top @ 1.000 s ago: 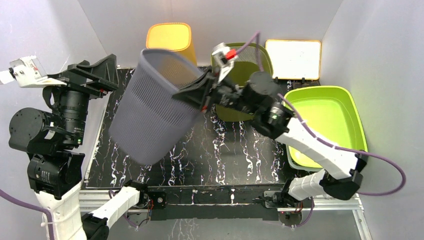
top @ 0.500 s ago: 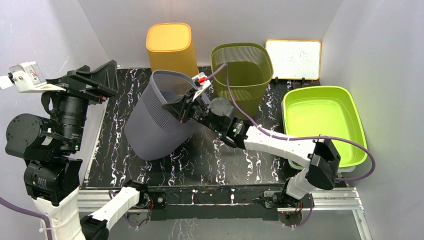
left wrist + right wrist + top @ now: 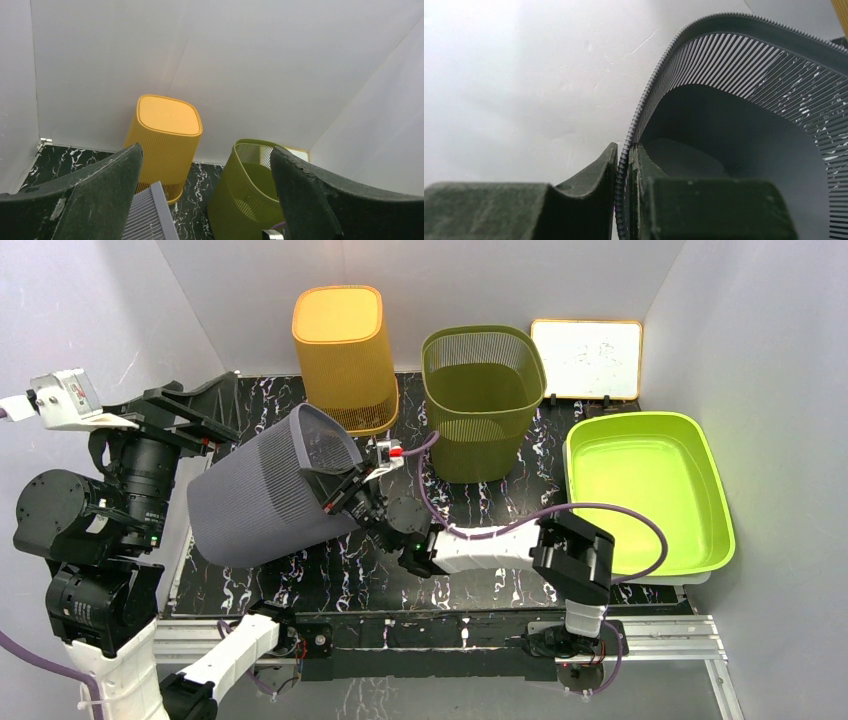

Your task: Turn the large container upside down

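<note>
Slatted grey bin lower, sideways now

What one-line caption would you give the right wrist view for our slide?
Right gripper pinches the rim of the grey slatted bin, one finger inside, one outside.

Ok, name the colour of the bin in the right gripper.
The bin is grey, finely ribbed; best in top external view.

Taking the table as dial: large container lay tipped at 9 o'clock, mouth toward 1; inverted bin at 11, upright bin at 12, flat panel at 1, basin at 3.
</note>
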Available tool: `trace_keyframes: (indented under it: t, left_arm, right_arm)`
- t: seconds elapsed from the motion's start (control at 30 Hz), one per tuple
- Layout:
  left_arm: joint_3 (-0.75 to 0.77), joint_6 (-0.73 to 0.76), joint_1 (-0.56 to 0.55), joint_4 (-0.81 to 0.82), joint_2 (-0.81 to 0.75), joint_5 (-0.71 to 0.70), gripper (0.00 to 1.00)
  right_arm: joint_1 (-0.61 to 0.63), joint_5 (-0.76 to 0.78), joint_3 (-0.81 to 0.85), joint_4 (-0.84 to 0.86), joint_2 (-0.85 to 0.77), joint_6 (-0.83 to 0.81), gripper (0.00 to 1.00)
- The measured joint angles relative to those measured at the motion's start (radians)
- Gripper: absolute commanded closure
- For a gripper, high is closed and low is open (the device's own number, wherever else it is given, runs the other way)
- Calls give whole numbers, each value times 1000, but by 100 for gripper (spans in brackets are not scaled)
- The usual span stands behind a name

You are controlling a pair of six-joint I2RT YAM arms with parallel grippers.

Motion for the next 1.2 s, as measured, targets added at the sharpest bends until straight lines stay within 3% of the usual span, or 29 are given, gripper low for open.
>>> trace_keyframes:
  t: [0.43,0.83,1.03,1.2]
  left_arm:
    - [-32,23,0,-29,-36,0,2]
    - [40,58,0,-77,7,0,2]
    - [51,64,0,-77,18,4,2]
    - [50,66,0,-82,19,8,2]
  right_arm:
    - [-15,199,-163,249,97,311,100]
    - [-39,90,-75,396,277,531,100]
    - [-70,58,-46,463,357,727,100]
    - [-135,71,-122,490,344,890,100]
